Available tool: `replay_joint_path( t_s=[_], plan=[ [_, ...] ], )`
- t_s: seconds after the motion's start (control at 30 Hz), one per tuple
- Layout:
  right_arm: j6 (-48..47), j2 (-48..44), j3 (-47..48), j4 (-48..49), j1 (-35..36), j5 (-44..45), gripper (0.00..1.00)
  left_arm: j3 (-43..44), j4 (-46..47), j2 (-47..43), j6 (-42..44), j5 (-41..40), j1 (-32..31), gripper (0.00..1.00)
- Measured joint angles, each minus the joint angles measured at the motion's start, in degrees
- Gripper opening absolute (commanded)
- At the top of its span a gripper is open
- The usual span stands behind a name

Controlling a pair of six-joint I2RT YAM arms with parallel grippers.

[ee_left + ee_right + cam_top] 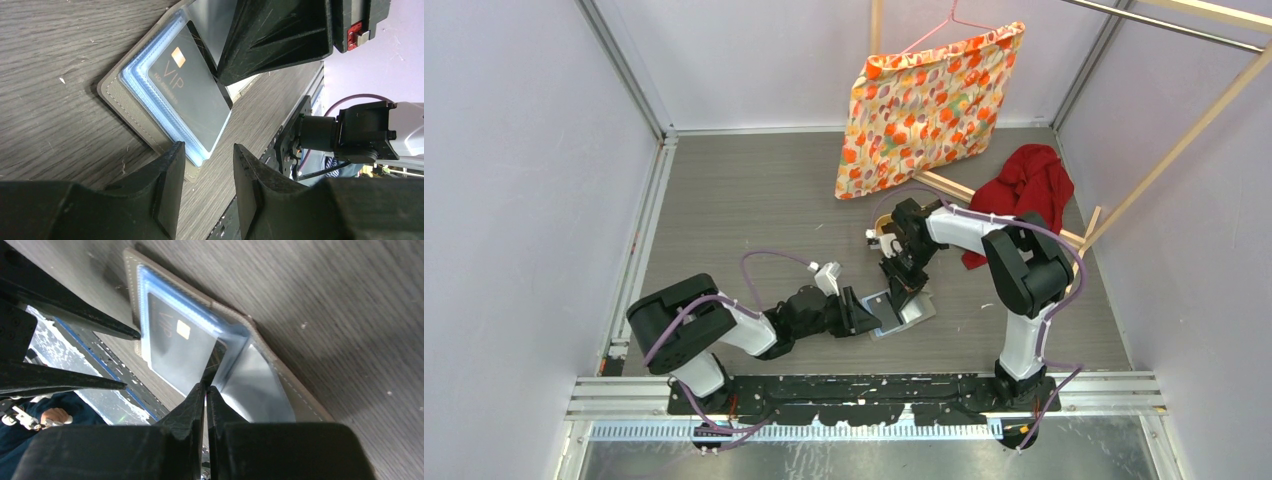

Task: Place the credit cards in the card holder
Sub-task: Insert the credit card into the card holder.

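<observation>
The card holder (911, 313) lies open on the table, grey-olive outside (116, 95) with blue-white pockets (144, 290). A black VIP credit card (187, 100) lies mostly inside a clear pocket, and also shows in the right wrist view (172, 347). My right gripper (206, 387) is shut on the card's exposed dark edge (216, 360) and points down at the holder (902, 290). My left gripper (207, 162) is open and empty, with one finger (170, 172) over the holder's near corner (864, 315). Other cards are not in view.
A tan tray (885, 238) shows partly behind the right arm. A floral cloth (929, 105) hangs at the back, a red cloth (1029, 185) lies at the right beside wooden rails (1164, 150). The table's front rail (874, 390) is near.
</observation>
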Motion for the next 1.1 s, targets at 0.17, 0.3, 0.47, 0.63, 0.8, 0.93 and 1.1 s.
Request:
replay_joint_path(
  t_s=[0.17, 0.3, 0.47, 0.63, 0.8, 0.93, 1.1],
  plan=[
    [0.68, 1.25, 0.02, 0.02, 0.0, 1.57, 0.11, 0.11, 1.27, 1.31, -0.22, 0.0, 0.0, 0.42],
    [1.14, 2.01, 0.42, -0.26, 0.0, 1.73, 0.1, 0.13, 2.12, 1.4, -0.98, 0.0, 0.0, 0.42],
    [1.31, 2.36, 0.87, -0.68, 0.0, 1.84, 0.1, 0.17, 2.19, 0.59, -1.07, -0.02, 0.0, 0.42],
    [1.38, 2.58, 1.01, -0.76, 0.0, 1.86, 0.11, 0.7, 0.74, -3.17, -1.05, -0.68, 0.0, 0.43],
    [1.49, 2.58, 1.03, -0.81, 0.0, 1.88, 0.1, 1.44, -0.94, -3.78, -1.44, -1.57, 0.0, 0.44],
    [1.49, 2.58, 1.07, -0.85, 0.0, 1.92, 0.1, 1.49, -3.15, -3.82, -2.03, -2.58, 0.0, 0.45],
    [1.49, 2.6, 1.07, -0.87, 0.0, 1.92, 0.11, 1.68, -6.08, -4.5, -2.49, -3.58, 0.0, 0.46]
  ],
)
